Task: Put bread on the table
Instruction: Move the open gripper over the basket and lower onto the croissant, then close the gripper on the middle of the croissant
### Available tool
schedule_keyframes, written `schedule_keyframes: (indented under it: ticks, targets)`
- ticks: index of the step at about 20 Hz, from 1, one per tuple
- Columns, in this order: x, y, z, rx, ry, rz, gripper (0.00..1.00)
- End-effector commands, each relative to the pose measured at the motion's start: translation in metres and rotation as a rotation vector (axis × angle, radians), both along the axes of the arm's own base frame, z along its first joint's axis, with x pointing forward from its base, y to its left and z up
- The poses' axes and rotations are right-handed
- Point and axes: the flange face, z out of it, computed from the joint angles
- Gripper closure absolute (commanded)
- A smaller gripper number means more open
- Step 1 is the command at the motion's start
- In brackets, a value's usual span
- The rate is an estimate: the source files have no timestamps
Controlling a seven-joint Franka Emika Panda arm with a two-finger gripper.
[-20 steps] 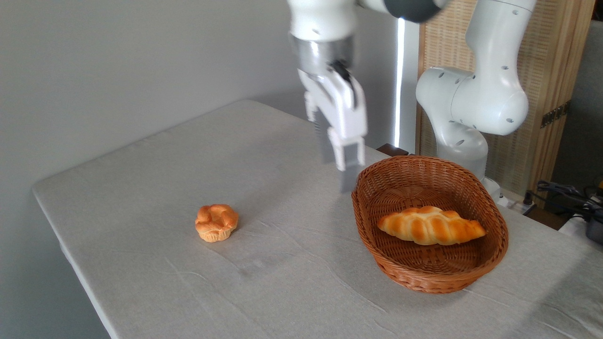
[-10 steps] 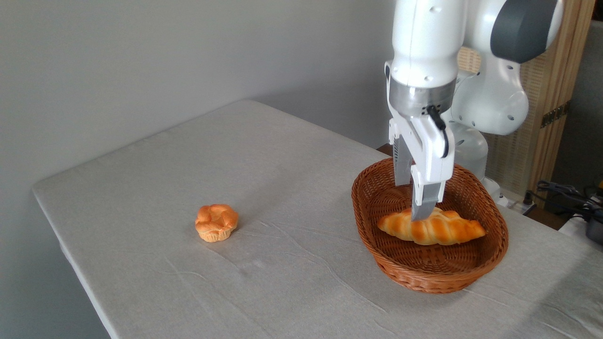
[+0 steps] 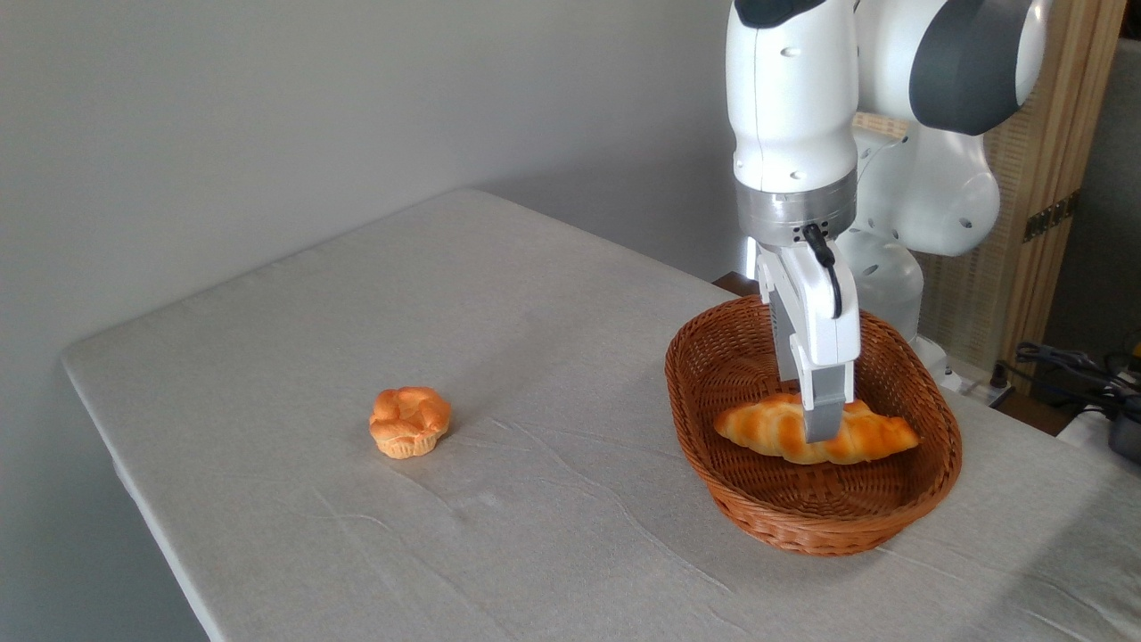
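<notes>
Inside the basket [image 3: 713, 374], pincer [image 3: 816, 419] astride the bread [image 3: 768, 428], grip uncertain; no legible writing anywhere.

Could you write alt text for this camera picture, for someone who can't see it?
A white robot arm's gripper reaches down into a wicker basket, its fingers astride a braided bread lying inside. The basket sits at the right of a grey table; a small bun sits alone to the left.

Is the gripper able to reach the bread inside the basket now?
Probably yes. The gripper is already down at the bread, with nothing above the open basket blocking it.
</notes>
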Motion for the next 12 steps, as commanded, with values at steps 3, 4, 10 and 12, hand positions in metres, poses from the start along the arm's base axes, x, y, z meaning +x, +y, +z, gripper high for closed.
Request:
schedule_keyframes:
  ticks: [3,4,10,12]
  targets:
    - [-0.006,-0.001,-0.026,-0.009,0.034,-0.033,0.12]
    - [-0.007,0.003,-0.029,-0.028,0.036,-0.028,0.12]
    - [-0.010,0.011,-0.040,-0.072,0.052,-0.061,0.20]
    - [-0.010,0.010,-0.044,-0.073,0.066,-0.062,0.31]
